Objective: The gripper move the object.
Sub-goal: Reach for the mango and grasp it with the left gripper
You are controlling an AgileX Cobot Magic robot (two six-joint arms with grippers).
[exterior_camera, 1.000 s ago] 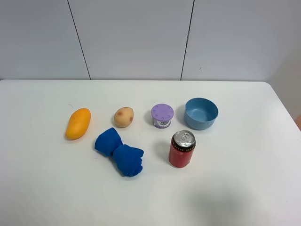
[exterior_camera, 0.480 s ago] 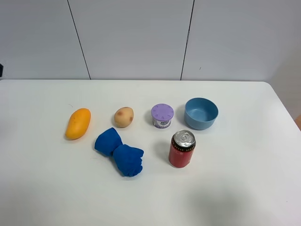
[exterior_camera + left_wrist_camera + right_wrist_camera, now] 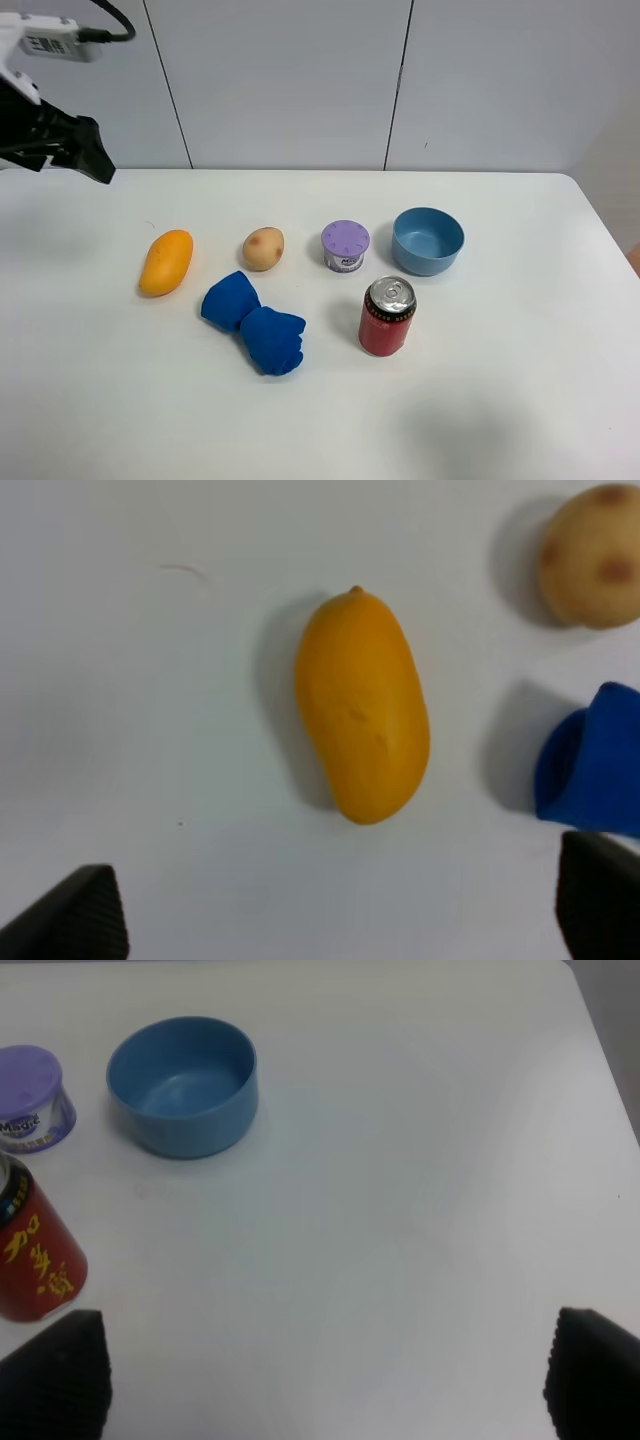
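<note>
Mango (image 3: 362,705) lies on the white surface (image 3: 150,730), ahead of and below the left claw (image 3: 335,910), well apart, in line with its widely spread jaws. Probably firm, smooth and slippery. Grip across the broad middle, not the tapered ends.

Left gripper (image 3: 60,145) is black; above it, a white box (image 3: 48,38), perhaps labelled, and a black cable (image 3: 112,22).

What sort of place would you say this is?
Probably a robotics lab bench: a white table against plain wall panels, a mango, can and bowl laid out, and a robot pincer above one corner.
</note>
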